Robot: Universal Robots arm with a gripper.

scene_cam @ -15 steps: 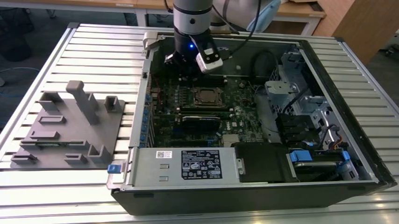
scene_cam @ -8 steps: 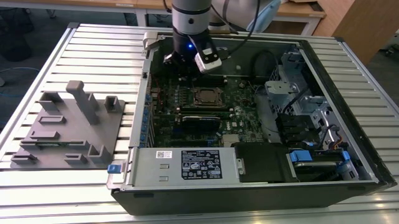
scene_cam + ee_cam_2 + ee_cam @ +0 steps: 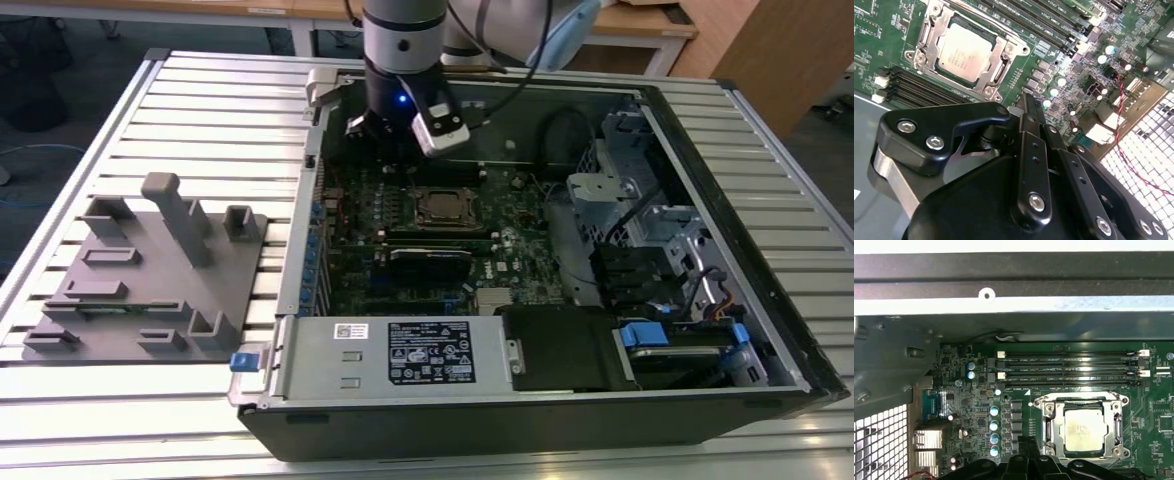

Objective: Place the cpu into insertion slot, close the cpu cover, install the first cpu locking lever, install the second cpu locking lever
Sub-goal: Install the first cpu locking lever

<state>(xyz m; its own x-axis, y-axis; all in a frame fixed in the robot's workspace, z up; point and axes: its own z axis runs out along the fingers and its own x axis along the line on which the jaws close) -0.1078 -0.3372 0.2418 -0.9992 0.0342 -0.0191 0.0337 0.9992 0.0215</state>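
Observation:
The cpu (image 3: 965,49) (image 3: 1083,430), a pale silvery square chip, sits in the insertion slot (image 3: 441,207) on the green motherboard. The cpu cover (image 3: 996,59) (image 3: 1054,426), a silvery frame, lies flat over the chip's edges. Thin metal lever rods run along two sides of the frame. My gripper (image 3: 384,140) (image 3: 1027,102) (image 3: 1025,444) hangs above the board beside the socket, toward the far wall of the case in the exterior view. Its black fingers are together, with nothing between them and touching nothing.
The open computer case (image 3: 747,230) surrounds the board, its metal walls close behind the gripper. Long black memory slots (image 3: 1069,367) run next to the socket. A power supply (image 3: 400,355) fills the near side. A grey fixture block (image 3: 147,270) stands on the slatted table at the exterior view's left.

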